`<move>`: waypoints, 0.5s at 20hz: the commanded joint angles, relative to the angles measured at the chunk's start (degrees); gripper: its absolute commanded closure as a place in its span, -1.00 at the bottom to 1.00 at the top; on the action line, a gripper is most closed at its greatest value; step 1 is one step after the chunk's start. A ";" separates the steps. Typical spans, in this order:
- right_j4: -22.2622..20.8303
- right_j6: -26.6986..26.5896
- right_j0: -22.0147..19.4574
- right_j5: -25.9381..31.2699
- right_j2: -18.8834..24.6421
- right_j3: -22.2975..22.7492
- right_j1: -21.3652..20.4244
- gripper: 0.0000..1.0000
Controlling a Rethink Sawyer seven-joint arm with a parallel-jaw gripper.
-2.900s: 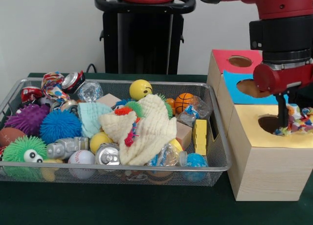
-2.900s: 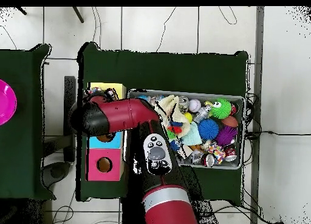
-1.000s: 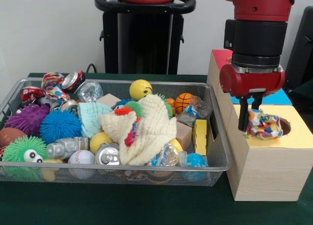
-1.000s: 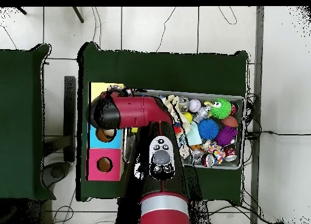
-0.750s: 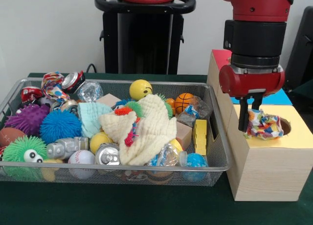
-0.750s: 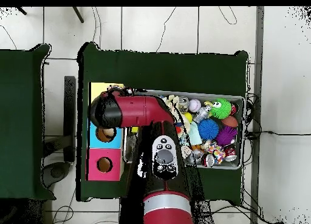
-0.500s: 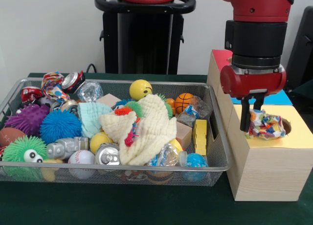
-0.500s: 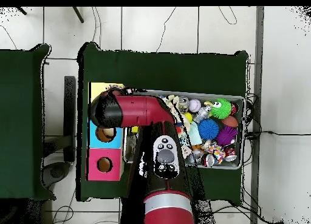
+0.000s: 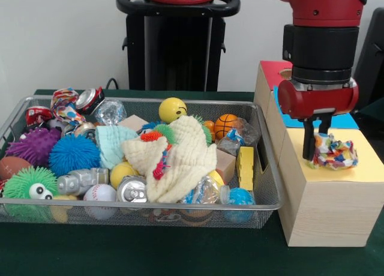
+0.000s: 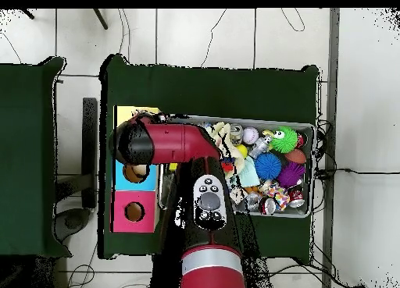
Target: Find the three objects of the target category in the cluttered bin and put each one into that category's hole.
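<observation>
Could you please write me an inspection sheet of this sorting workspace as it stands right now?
Surface: table under dark green cloth.
Bin: wire mesh bin packed full.
Spotted cloths: one spotted cloth on the yellow-topped box, over where the hole should be, which it hides; another spotted cloth at the bin's far corner, beside a crushed can.
Other boxes: blue-topped box and red-topped box, holes showing in the overhead view.
Clutter: cream waffle cloth on top, spiky balls, cans, smiley ball.
End effector: at the spotted cloth on the box; open or shut unclear.
Cables: several on the floor.
Surroundings: second green table; no person seen.
</observation>
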 commanded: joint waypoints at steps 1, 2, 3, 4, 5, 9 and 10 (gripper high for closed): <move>2.66 11.25 0.97 8.89 2.44 7.96 3.32 1.00; 3.07 11.48 1.00 8.90 2.52 8.22 3.29 1.00; 3.32 11.55 1.08 9.11 2.45 8.31 3.26 1.00; 3.56 11.69 1.23 9.21 2.31 8.36 3.25 1.00; 3.80 11.84 1.39 9.31 2.18 8.41 3.25 1.00; 3.70 12.81 3.23 9.83 -0.45 8.18 3.62 1.00; 3.60 13.25 3.93 10.49 -1.58 7.77 4.04 1.00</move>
